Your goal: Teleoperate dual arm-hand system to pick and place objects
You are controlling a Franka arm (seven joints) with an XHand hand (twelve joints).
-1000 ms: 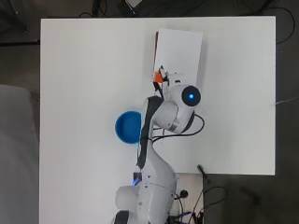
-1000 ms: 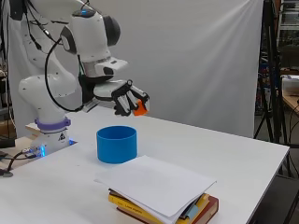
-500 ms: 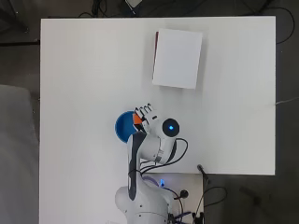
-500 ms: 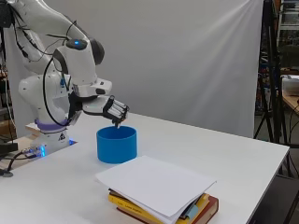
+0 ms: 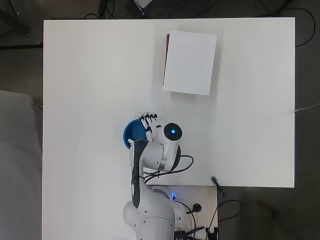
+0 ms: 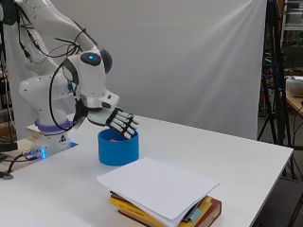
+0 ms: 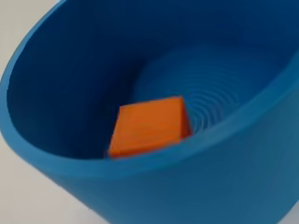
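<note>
A: Where did the robot hand (image 6: 116, 120) stand, and what did it hold?

B: The robot hand hung over the blue bowl (image 6: 118, 148), its palm turned down and its fingers (image 6: 127, 125) stretched out fairly straight over the bowl's rim. It held nothing. In the overhead view the robot hand (image 5: 148, 123) covered the upper right part of the blue bowl (image 5: 131, 135), with the arm's joints directly below it.

A: And the task's object?

B: The orange block (image 7: 150, 125) lay inside the blue bowl (image 7: 70, 93), on the ridged floor and against the inner wall, as the wrist view showed. In the side view only a faint reddish patch (image 6: 113, 140) appeared above the rim, beneath the fingers.

A: How was the bowl placed on the bench?

B: It stood upright on the white bench (image 6: 246, 165), near the arm's base and on the side of the bench closest to it. In the overhead view the bench (image 5: 90, 75) was otherwise occupied only by a stack of books.

A: Describe that stack.

B: The stack of books (image 6: 165, 201) lay well apart from the bowl. A white sheet (image 6: 158, 187) covered its top; beneath it showed yellow and dark red covers. From overhead the white sheet (image 5: 190, 62) hid almost all of the stack, leaving a narrow dark red edge along one side.
</note>
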